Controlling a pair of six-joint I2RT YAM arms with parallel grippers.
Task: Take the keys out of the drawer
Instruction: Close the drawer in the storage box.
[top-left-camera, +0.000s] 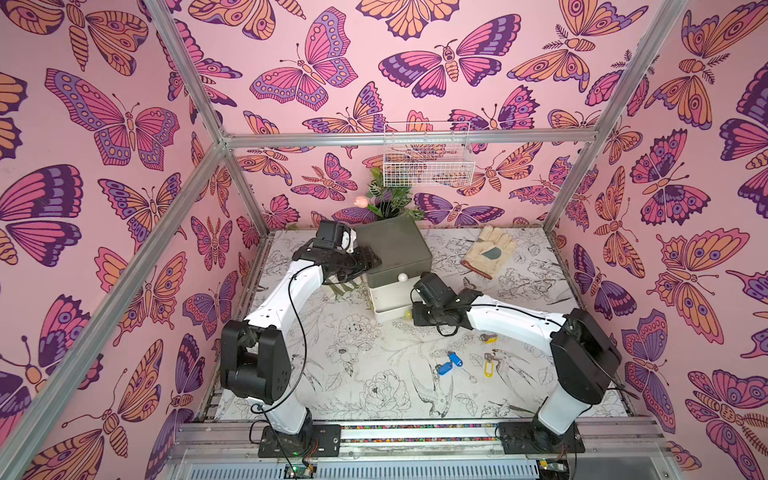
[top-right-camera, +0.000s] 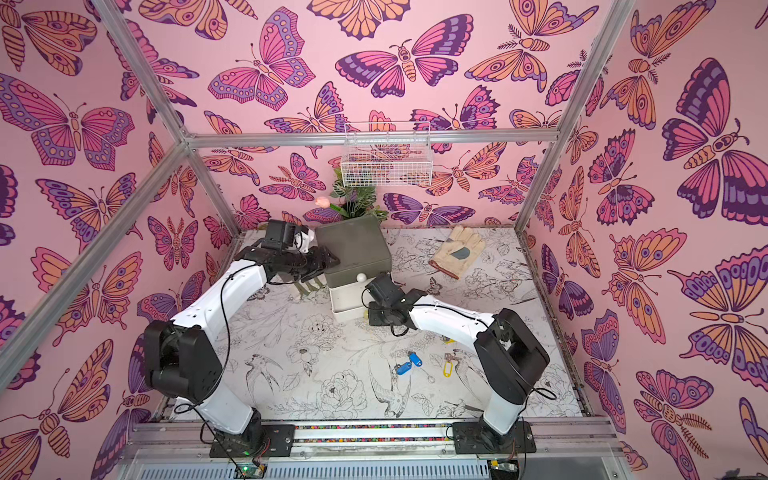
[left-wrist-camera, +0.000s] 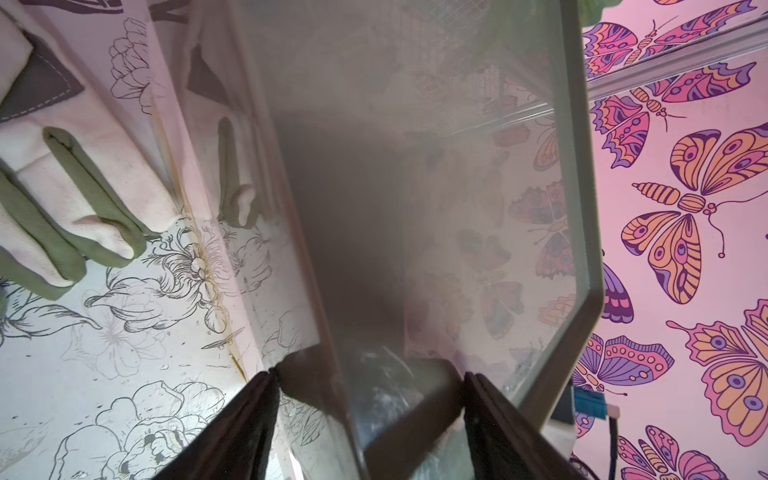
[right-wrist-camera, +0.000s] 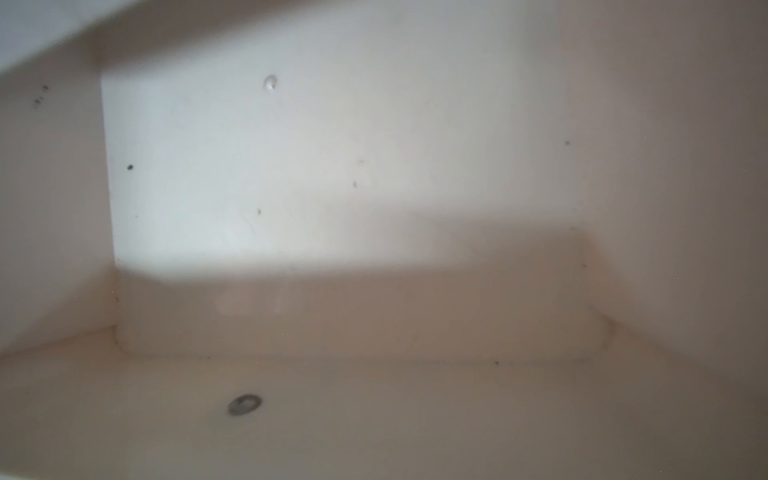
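Lying lower right of centre in both top views, the blue- and yellow-tagged keys (top-left-camera: 456, 358) (top-right-camera: 414, 358) are resting on the bench (top-left-camera: 353, 365), outside the drawer (top-left-camera: 386, 301), where the right arm (top-left-camera: 515, 320) is reaching in. Left wrist view: left jaws are clamping a corner of the green box (left-wrist-camera: 415, 208), lower centre. Right wrist view: drawer walls are filling everything; whether the right jaws are apart, I cannot tell.

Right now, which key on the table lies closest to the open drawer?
The yellow-tagged key half hidden beside the right arm; the other yellow key and both blue keys lie farther toward the front.
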